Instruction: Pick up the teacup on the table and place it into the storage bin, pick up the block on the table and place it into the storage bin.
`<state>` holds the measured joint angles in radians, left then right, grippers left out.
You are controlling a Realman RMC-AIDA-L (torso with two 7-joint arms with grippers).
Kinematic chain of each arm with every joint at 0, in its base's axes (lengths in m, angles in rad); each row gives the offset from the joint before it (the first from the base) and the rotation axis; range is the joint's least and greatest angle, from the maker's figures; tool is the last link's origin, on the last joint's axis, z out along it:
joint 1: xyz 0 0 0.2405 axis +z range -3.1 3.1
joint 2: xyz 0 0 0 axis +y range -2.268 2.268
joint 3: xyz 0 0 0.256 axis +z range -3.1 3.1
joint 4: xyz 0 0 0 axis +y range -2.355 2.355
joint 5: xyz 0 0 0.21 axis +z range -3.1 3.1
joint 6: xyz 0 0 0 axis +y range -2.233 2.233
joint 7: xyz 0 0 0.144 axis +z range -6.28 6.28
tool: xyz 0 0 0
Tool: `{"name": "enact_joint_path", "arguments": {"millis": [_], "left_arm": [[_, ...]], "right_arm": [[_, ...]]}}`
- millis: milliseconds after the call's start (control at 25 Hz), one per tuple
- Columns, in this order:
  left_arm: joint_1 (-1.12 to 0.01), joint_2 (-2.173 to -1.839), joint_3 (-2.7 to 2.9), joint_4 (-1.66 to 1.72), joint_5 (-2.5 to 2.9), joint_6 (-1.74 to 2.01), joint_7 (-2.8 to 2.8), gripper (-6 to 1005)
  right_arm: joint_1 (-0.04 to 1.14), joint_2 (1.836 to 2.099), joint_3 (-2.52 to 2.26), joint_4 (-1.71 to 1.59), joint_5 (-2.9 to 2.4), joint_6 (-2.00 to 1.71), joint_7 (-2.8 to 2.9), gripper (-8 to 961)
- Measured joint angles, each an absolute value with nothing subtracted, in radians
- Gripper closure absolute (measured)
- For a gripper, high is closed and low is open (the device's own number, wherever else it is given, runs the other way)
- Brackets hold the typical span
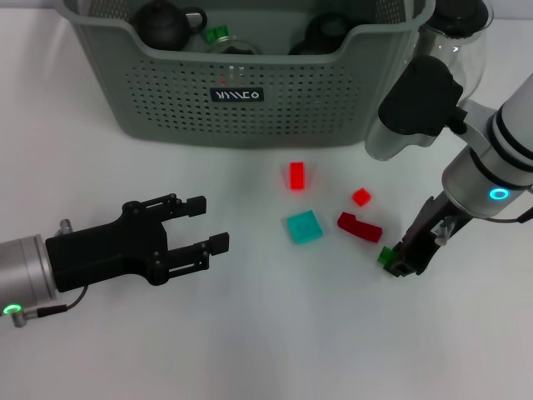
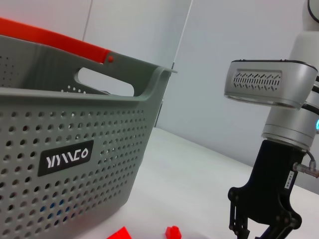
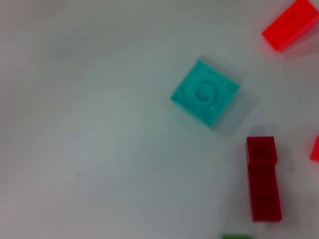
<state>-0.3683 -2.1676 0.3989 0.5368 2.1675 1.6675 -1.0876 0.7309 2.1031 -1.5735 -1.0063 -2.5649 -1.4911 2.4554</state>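
Left gripper [image 1: 204,223] idle, fingers wide. Right gripper [image 1: 403,260] pinching green block [image 1: 386,256] on table [image 1: 250,333]; block step; next lift toward storage bin [image 1: 241,92].

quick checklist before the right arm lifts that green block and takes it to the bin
1. Right gripper at the green block: ok, its fingertips are down at the block on the table.
2. Firm grip on the block: cannot tell, the fingers hide the contact.
3. Neighbouring blocks apart: ok, the dark red block lies beside it without touching; the teal block is farther off.
4. Path to the bin: ok, but the glass pitcher stands beside the bin near the right arm.
5. Room in the bin: ok, but a black teapot and other items already sit inside.
6. Left gripper: ok, open and low over the table, away from the blocks.
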Motion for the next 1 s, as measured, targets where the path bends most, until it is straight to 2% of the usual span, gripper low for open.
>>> {"name": "enact_joint_path", "arguments": {"millis": [240, 520, 720, 840, 1000], "left_arm": [[-0.368, -2.168, 0.399, 0.537, 2.168, 1.668, -1.088, 294], [-0.371, -2.168, 0.399, 0.537, 2.168, 1.668, -1.088, 294], [-0.375, -2.167, 0.397, 0.537, 2.168, 1.665, -1.088, 294], [-0.377, -2.167, 0.397, 0.536, 2.168, 1.655, -1.092, 294], [-0.384, -2.167, 0.397, 0.523, 2.168, 1.648, -1.094, 294]], "right_arm": [[0.692, 2.101, -1.565, -1.094, -2.558, -1.498, 2.455, 737], [0.593, 2.095, -1.305, -1.299, -2.318, -1.606, 2.283, 737], [0.556, 2.098, -1.104, -1.314, -2.056, -1.588, 2.118, 736], [0.562, 2.100, -1.088, -1.273, -1.920, -1.501, 2.025, 736], [0.642, 2.099, -1.120, -1.204, -1.878, -1.316, 1.992, 736]]}}
